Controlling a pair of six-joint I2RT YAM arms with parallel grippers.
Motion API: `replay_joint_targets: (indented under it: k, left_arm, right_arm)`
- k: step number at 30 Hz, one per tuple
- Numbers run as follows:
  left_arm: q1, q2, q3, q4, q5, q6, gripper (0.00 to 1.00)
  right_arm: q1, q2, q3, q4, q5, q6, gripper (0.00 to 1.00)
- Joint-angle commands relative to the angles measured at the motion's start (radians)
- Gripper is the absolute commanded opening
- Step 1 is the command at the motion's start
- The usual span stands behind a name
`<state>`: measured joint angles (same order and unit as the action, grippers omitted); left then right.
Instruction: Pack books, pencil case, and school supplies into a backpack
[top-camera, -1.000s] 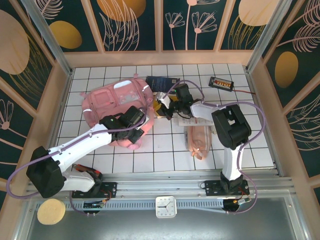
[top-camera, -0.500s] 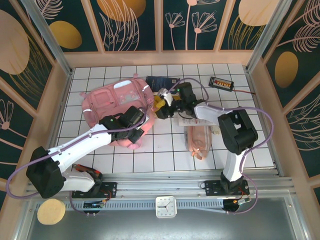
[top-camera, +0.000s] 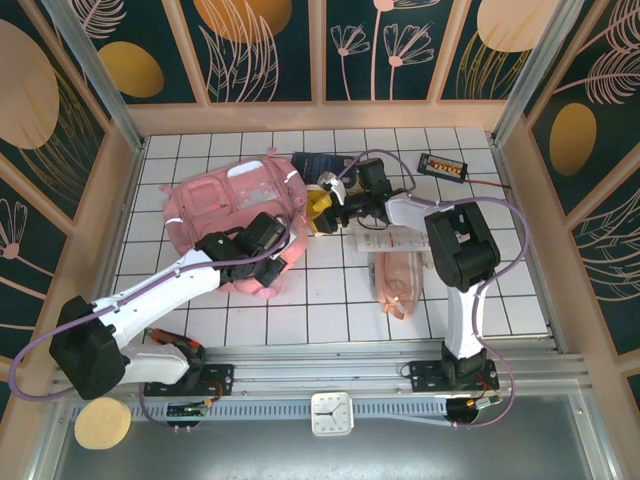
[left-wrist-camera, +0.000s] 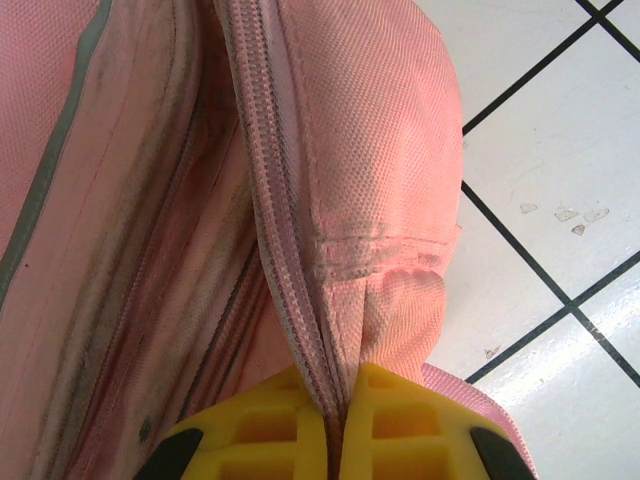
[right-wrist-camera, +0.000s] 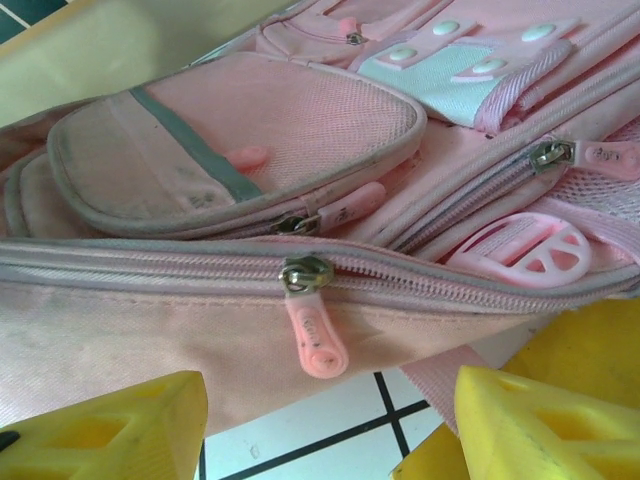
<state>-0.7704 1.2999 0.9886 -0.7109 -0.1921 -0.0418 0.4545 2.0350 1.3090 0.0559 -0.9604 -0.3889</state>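
Observation:
The pink backpack (top-camera: 232, 205) lies at the table's left centre. My left gripper (left-wrist-camera: 345, 400) is shut on the fabric seam beside its main zipper, at the bag's near right corner (top-camera: 268, 262). At the bag's right side my right gripper (top-camera: 322, 205) stands open. The pink zipper pull (right-wrist-camera: 315, 338) hangs free between its yellow fingertips (right-wrist-camera: 110, 430). The navy book (top-camera: 322, 163) lies behind that gripper. A yellow sheet, apparently the yellow book (right-wrist-camera: 598, 340), lies under it. The school supplies packet (top-camera: 385, 241) and the pale-pink pencil case (top-camera: 400, 282) lie right of centre.
A small black device (top-camera: 442, 165) with an orange wire sits at the back right. Wooden walls (top-camera: 520, 180) enclose the white tiled table (top-camera: 320, 310). Open tiles stretch along the front and far right.
My right gripper has opened and let go of the pink zipper pull, shifting slightly toward the back. The left gripper keeps its pinch on the backpack and has not moved.

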Motion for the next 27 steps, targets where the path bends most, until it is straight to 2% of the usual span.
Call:
replay_joint_targets:
  k: [1,13,18,21,23,27]
  left_arm:
    - [0.003,-0.027,0.011,-0.006,-0.027,-0.003,0.0]
    - [0.003,-0.028,0.01,-0.004,-0.027,0.012,0.0]
    - [0.003,-0.04,0.01,-0.004,-0.031,0.019,0.0]
    - [0.003,-0.045,0.015,-0.01,-0.033,0.024,0.0]
    - [0.003,-0.049,0.015,-0.012,-0.035,0.025,0.0]
    - [0.003,-0.047,0.015,-0.012,-0.037,0.031,0.0]
  right_arm:
    - [0.015,0.046,0.06,-0.031,-0.043,-0.039,0.67]
    - [0.061,0.124,0.152,-0.031,-0.042,-0.02,0.65]
    - [0.065,0.151,0.176,-0.028,-0.025,-0.003,0.58]
    - [0.065,0.17,0.19,-0.022,-0.012,0.018,0.47]
    - [0.067,0.178,0.197,-0.018,-0.005,0.028,0.36]
    - [0.066,0.169,0.197,-0.019,0.0,0.035,0.06]
